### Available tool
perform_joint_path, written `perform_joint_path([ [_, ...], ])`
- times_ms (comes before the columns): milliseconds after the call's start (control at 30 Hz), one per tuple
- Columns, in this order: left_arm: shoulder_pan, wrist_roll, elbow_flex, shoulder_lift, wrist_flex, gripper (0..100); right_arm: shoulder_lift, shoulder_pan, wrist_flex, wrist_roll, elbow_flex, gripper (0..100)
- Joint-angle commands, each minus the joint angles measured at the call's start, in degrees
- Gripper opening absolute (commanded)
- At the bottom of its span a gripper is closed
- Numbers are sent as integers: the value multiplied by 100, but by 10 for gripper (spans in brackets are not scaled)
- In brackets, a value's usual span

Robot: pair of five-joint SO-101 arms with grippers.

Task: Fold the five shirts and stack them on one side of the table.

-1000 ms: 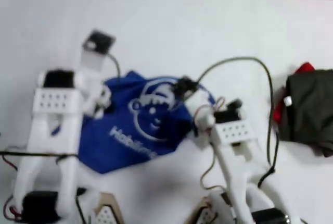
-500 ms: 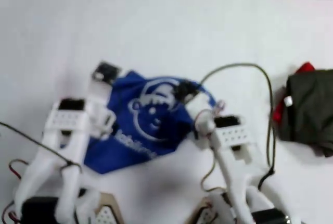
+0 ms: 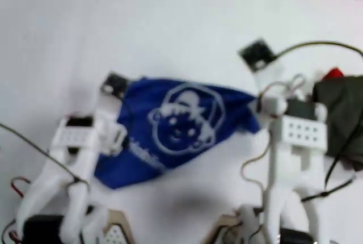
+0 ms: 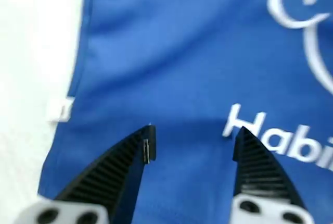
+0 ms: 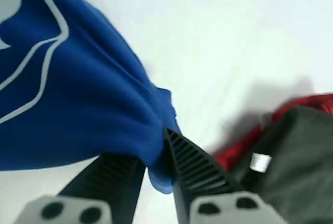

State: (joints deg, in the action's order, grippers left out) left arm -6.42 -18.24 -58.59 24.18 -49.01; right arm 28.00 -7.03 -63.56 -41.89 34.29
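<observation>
Rightward has gone the right arm (image 3: 295, 136), carrying a corner of the blue shirt (image 3: 176, 125) with it. The cloth, less spread out half a second ago, now lies drawn out wide across the white tabletop (image 3: 170, 28). The left arm (image 3: 76, 142) has barely shifted at the shirt's opposite edge.

The right jaws are clenched on a gathered fold at the shirt's corner, the fabric pinched between them and a small tail of cloth poking out past them. The left jaws stand released, spread apart over the blue cloth near the white lettering, with fabric showing between them; whether their tips touch the cloth cannot be told.

The shirt's white printed face sits near its middle, turned upward. A small white tag (image 4: 61, 110) sticks out at the shirt's edge beside the bare tabletop.

At the right edge of the tabletop a folded dark shirt (image 3: 340, 116) sits on top of a red shirt (image 3: 333, 74), whose edge peeks out from under it. The pinched corner is near this stack, not touching it. A white label (image 5: 258, 161) shows on the dark shirt's edge.
</observation>
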Motion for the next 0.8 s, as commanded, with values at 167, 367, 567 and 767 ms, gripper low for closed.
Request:
perform_joint_path([
  [167,-141,-589,549,185,-281,262,48,-716,-901,-185,-396,23],
  [367,-378,-580,1657,-237,-1407,262,48,-207,-2941,-193,-316,23],
  [567,-378,-404,2273,-1503,-1653,261,48,462,-3600,-519,9,26],
  [767,-352,-97,2651,-2585,-1679,260,57,-75,-3310,-1292,-457,53],
])
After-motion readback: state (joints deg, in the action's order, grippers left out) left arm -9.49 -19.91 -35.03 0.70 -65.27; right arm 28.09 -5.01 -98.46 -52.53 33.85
